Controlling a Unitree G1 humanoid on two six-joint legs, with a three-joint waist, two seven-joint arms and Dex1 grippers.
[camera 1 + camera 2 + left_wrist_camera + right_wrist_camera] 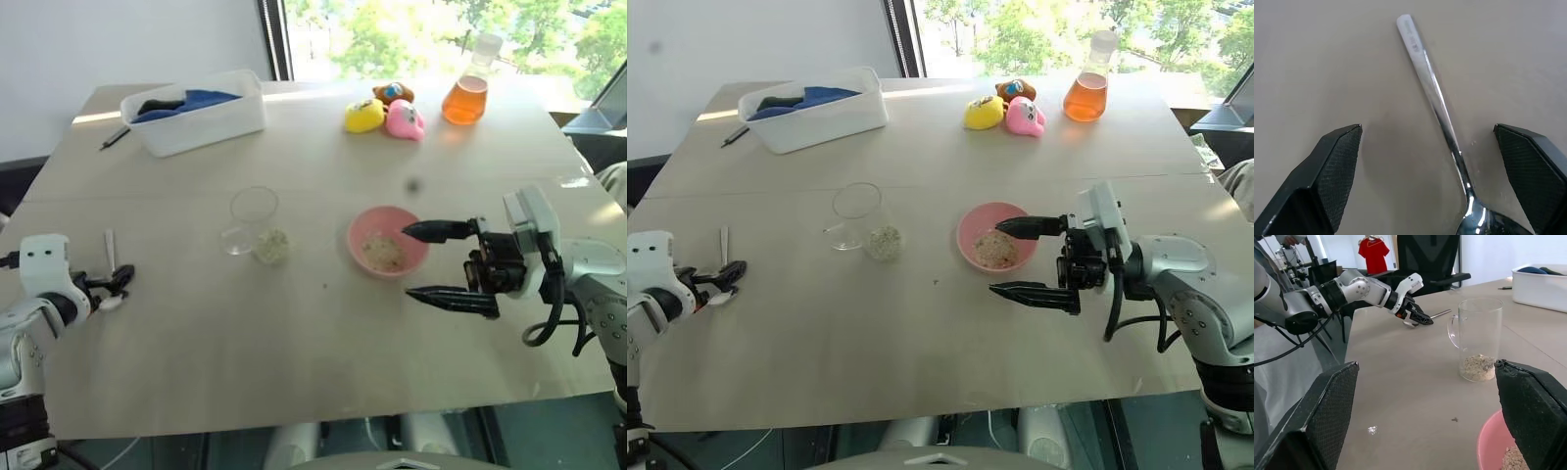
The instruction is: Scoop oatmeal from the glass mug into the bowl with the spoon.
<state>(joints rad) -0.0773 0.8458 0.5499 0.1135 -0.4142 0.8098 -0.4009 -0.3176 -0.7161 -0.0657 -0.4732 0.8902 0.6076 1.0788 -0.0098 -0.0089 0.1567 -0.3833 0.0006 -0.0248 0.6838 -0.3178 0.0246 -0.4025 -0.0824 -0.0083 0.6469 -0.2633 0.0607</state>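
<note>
The spoon (1432,88) lies flat on the table at the left, its handle pointing away from me. My left gripper (118,284) is open and straddles the spoon's neck just above the head, with neither pad touching it. The glass mug (255,217) stands upright mid-table with oatmeal (271,245) in its bottom. Right of it sits the pink bowl (358,245), which also holds some oatmeal (382,253). My right gripper (409,261) hovers open and empty at the bowl's right rim, pointing left, its upper finger over the rim.
A white tub (196,113) with blue cloth and a pen (115,137) sit at the back left. Small toys (384,113) and a flask of orange liquid (468,93) stand at the back right. The table's front edge runs well on my side of both grippers.
</note>
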